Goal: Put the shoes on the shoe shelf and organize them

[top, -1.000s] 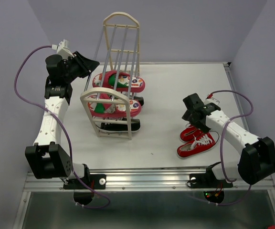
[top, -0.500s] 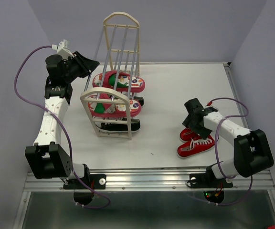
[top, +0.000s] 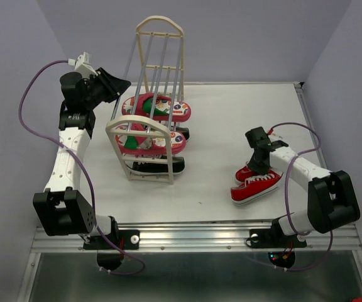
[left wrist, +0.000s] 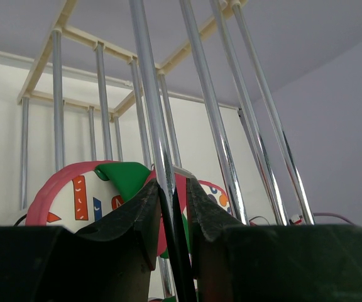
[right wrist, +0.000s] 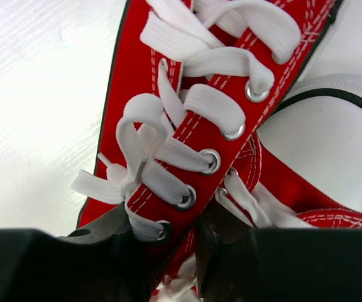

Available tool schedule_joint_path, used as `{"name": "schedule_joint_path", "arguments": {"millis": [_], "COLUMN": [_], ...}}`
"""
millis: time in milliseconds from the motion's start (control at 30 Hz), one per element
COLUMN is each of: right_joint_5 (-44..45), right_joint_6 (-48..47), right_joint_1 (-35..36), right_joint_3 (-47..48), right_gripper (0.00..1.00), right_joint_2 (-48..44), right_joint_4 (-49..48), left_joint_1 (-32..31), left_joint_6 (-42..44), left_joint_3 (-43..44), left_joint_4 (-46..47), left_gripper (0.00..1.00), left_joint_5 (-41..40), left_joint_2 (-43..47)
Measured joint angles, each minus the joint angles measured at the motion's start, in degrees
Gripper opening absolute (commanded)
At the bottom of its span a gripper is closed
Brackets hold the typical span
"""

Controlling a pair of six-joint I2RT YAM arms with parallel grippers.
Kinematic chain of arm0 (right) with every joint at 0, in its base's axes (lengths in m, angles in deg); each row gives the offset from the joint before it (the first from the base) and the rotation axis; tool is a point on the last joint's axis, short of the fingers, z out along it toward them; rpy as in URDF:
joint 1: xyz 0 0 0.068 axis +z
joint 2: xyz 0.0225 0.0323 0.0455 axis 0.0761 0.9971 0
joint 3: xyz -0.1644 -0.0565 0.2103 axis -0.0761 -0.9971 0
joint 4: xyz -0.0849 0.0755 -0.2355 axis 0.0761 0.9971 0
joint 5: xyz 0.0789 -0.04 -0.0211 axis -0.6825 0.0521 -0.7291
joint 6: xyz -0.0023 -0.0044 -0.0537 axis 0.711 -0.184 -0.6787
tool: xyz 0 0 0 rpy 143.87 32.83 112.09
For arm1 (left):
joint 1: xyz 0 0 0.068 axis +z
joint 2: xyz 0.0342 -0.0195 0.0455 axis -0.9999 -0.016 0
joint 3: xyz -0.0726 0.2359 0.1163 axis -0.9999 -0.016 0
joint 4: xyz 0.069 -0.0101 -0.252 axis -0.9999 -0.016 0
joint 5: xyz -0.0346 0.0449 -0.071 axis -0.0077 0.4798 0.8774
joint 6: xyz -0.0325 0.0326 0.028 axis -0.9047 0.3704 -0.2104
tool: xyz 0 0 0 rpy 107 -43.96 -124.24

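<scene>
The shoe shelf (top: 144,129) stands on the tabletop (top: 219,113). The left hand (top: 119,85) is at the shelf's left side near the back. In its wrist view the left hand (left wrist: 171,185) is pinched shut on one of the shelf's thin metal rods (left wrist: 158,138).

Two pink flip-flops rest on one of the shelf's tiers, one flip-flop (top: 162,108) behind the other. A black sneaker (top: 159,166) lies on the lowest tier.

Well to the right of the shelf, the pair of red sneakers (top: 255,187) lies on the tabletop, touching each other. The right hand (top: 259,165) is down on them. From the right wrist, the right hand (right wrist: 168,220) has narrowed onto the laced red sneaker (right wrist: 187,119), with one finger (right wrist: 99,229) pressed against each side of its lacing by the bow. The second red sneaker (right wrist: 307,189) lies against it.
</scene>
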Motion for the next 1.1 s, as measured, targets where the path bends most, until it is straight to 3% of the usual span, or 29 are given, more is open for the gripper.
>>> {"name": "schedule_joint_path", "arguments": {"millis": [267, 400, 533, 667, 700, 733, 800, 833, 867, 1100], "right_joint_5": [-3.93, -12.50, -22.25, -27.19, -27.58, -27.74, -27.76, -27.71, -27.76, -27.54], "right_joint_6": [-15.23, -22.56, -30.49, -37.38, -38.77, -39.82, -42.77, -42.47, -43.54, -43.25], "right_joint_1": [-0.85, -0.74, -0.28, 0.02, 0.00, -0.07, -0.37, -0.35, -0.35, -0.39], "right_joint_3": [0.07, -0.13, 0.13, 2.67, 4.44, 5.95, 8.20, 8.52, 8.90, 9.57], "right_gripper": [0.16, 0.11, 0.19, 0.22, 0.25, 0.53, 0.85, 0.94, 1.00, 1.00], "right_joint_2": [0.33, 0.33, 1.77, 8.41, 10.67, 11.47, 13.11, 13.53, 13.90, 11.58], "right_joint_4": [-6.86, -15.15, -21.00, -21.00, -19.37, -17.68, -15.61, -15.45, -15.80, -15.54], "left_joint_1": [0.00, -0.02, -0.04, -0.11, -0.11, -0.11, -0.13, -0.13, -0.13, -0.13], "left_joint_6": [-0.02, -0.07, -0.07, -0.09, -0.11, -0.20, -0.35, -0.42, -0.46, -0.46], "left_joint_3": [0.00, 0.00, 0.00, 0.00, 0.00, 0.00, 0.04, 0.04, 0.04, 0.13], "left_joint_4": [0.07, 0.07, 0.07, 0.11, 0.13, 0.15, 0.26, 0.33, 0.35, 0.31], "left_gripper": [0.16, 0.16, 0.16, 0.15, 0.16, 0.16, 0.16, 0.16, 0.16, 0.16], "left_joint_5": [-0.22, -0.46, -0.57, -0.81, -0.83, -0.83, -0.83, -0.83, -0.83, -0.87], "left_joint_2": [0.00, 0.00, 0.00, -0.07, -0.11, -0.15, -0.28, -0.33, -0.33, -0.37]}}
